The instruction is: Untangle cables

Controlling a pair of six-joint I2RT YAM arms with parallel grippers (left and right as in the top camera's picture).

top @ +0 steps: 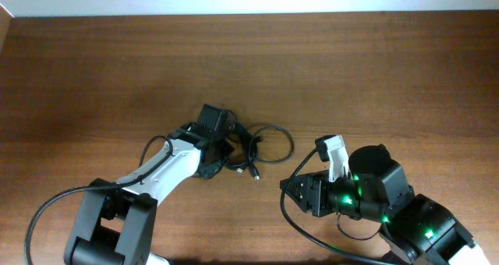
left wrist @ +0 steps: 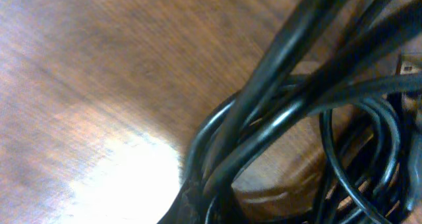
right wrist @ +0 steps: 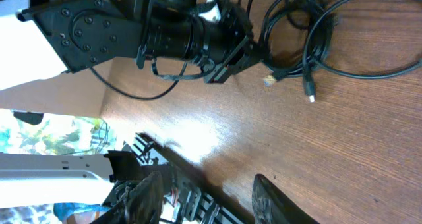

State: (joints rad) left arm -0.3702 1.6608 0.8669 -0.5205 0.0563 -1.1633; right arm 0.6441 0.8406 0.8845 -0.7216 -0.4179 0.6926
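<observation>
The cables (top: 251, 146) lie as one tangled black bundle at the middle of the table, with a loop spreading right and a plug end (top: 256, 174) pointing toward the front. My left gripper (top: 221, 153) is at the bundle's left side. In the left wrist view several black strands (left wrist: 277, 85) run right past the dark fingertip (left wrist: 191, 201), and the jaws look shut on them. My right gripper (top: 291, 189) is open and empty, front-right of the bundle. In the right wrist view the bundle (right wrist: 300, 26) lies ahead, with a silvery plug (right wrist: 269, 81) and its open fingers (right wrist: 208, 201) apart from it.
Thicker black wires (top: 47, 210) run from the left arm's base, and another (top: 312, 234) curves under the right arm. The wooden table (top: 117, 70) ends at a pale wall strip along the back. The left arm's black wrist (right wrist: 132, 33) fills the upper left of the right wrist view.
</observation>
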